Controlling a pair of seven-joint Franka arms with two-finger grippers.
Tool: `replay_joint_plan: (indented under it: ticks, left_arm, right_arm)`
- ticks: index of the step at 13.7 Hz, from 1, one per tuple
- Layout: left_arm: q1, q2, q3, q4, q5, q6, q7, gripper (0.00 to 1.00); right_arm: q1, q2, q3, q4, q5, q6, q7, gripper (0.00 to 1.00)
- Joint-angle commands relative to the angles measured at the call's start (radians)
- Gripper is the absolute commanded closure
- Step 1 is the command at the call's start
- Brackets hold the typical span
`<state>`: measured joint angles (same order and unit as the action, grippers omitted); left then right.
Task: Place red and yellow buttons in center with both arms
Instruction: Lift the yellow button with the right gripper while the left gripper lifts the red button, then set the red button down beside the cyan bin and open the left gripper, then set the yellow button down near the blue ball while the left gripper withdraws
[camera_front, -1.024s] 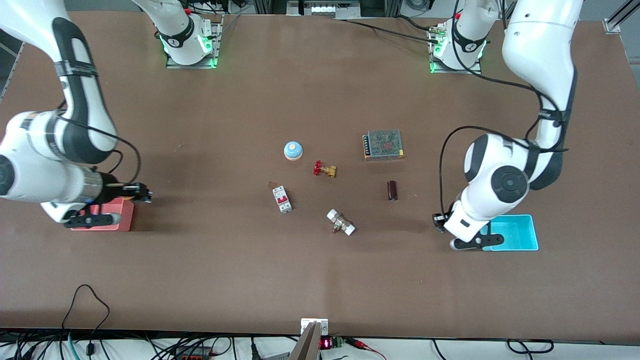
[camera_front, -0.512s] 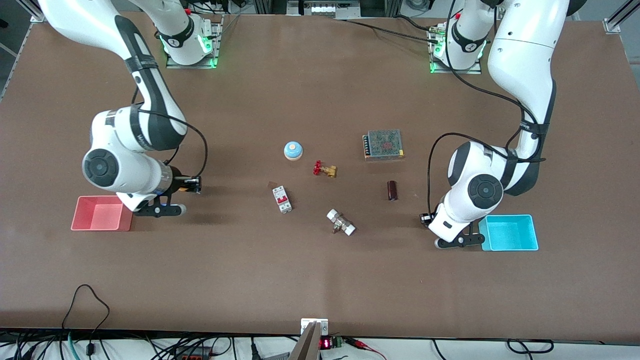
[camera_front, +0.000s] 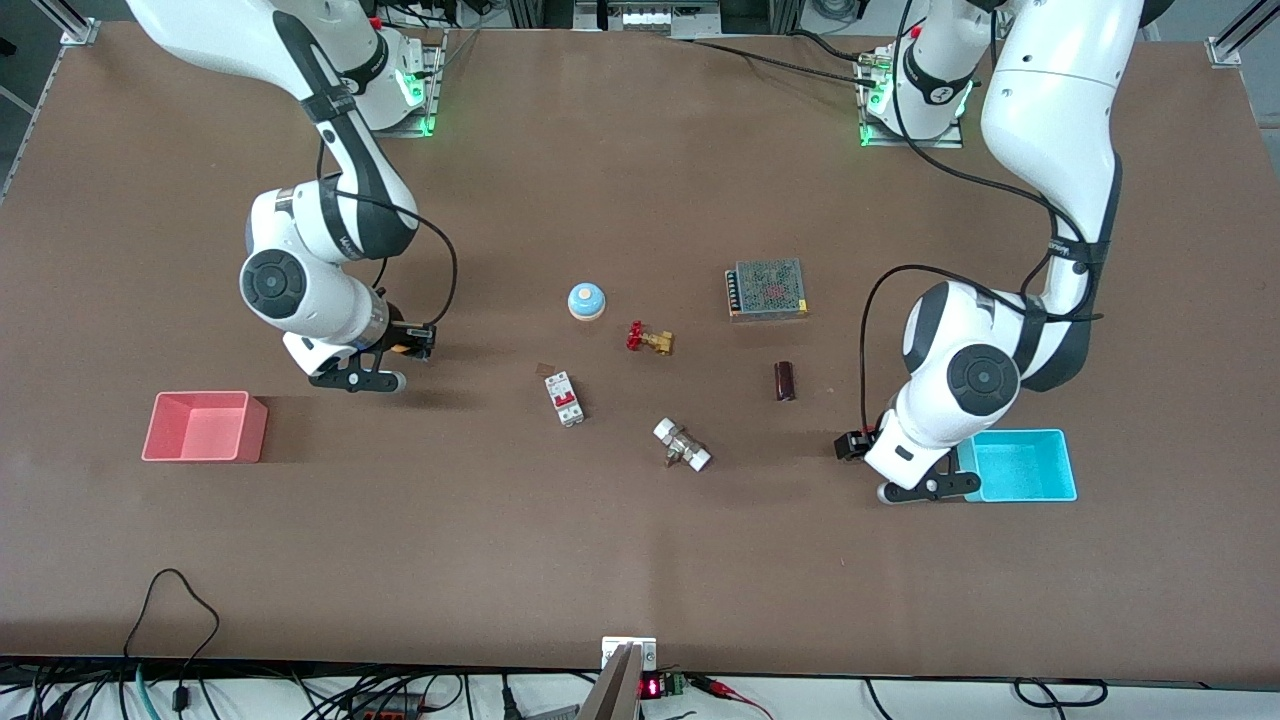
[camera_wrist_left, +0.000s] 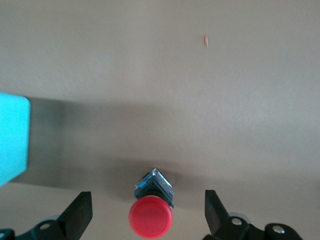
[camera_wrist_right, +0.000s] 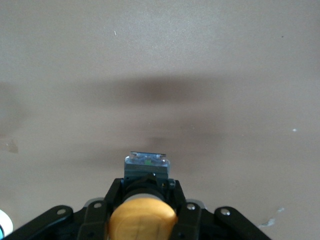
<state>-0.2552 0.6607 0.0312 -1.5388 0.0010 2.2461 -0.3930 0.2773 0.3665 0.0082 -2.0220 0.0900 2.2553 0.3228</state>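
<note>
The right arm's black two-finger gripper hangs over bare matte brown tabletop toward the right arm's end of the table. It is clenched on the small push-button with the orange-yellow mushroom cap. In the right wrist view the black fingers press the button's sides, and its small body pokes out past the fingertips. The pink rectangular plastic bin sits near this gripper on the table, apart from it.

The left arm's black two-finger gripper is low over the tabletop, just beside the cyan rectangular plastic bin. Its fingers stand wide apart, released. The small push-button with the red mushroom cap lies in the gap between them, touching neither (whether it rests on the table cannot be told).

Between the two grippers, about the table's middle, lie:
- a light-blue domed button with a beige rim
- a brass valve with a red handwheel
- a white circuit breaker with a red switch
- a brass fitting with white ends
- a dark brown cylinder
- a metal-mesh power supply box

The cylinder and the brass fitting are the ones closest to the left gripper
</note>
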Motion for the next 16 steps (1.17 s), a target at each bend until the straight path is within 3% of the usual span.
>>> replay_joint_plan:
  ticks: [1, 6, 10, 12, 13, 14, 15, 16]
  left_arm:
    - [0.023, -0.09, 0.009, -0.026, 0.0, -0.028, 0.02, 0.0]
    - [0.117, -0.235, 0.009, -0.032, 0.001, -0.209, 0.244, 0.0]
    - [0.195, -0.364, 0.007, -0.081, 0.001, -0.252, 0.394, 0.0]
    - [0.221, -0.424, 0.007, -0.096, 0.001, -0.275, 0.453, 0.0]
    - [0.226, -0.449, 0.006, -0.099, 0.001, -0.29, 0.47, 0.0]
    - [0.231, -0.473, 0.006, -0.102, 0.001, -0.304, 0.482, 0.0]
    - [0.231, -0.505, 0.006, -0.119, 0.001, -0.31, 0.483, 0.0]
    - [0.231, -0.545, 0.001, -0.153, 0.001, -0.309, 0.485, 0.0]
  right_arm:
    - [-0.004, -0.003, -0.013, -0.027, -0.006, 0.042, 0.015, 0.79]
    - [0.005, 0.083, -0.011, -0.015, -0.036, 0.121, 0.004, 0.79]
    - [0.003, 0.1, -0.011, -0.014, -0.081, 0.119, 0.004, 0.78]
    - [0.005, 0.111, -0.011, -0.008, -0.081, 0.121, 0.004, 0.71]
    - [0.005, 0.114, -0.011, -0.006, -0.081, 0.119, 0.004, 0.55]
    - [0.005, 0.114, -0.011, -0.001, -0.082, 0.119, 0.004, 0.12]
    - [0.005, 0.114, -0.011, 0.005, -0.088, 0.116, 0.004, 0.0]
    - [0.008, 0.109, -0.011, 0.017, -0.088, 0.112, 0.009, 0.0]
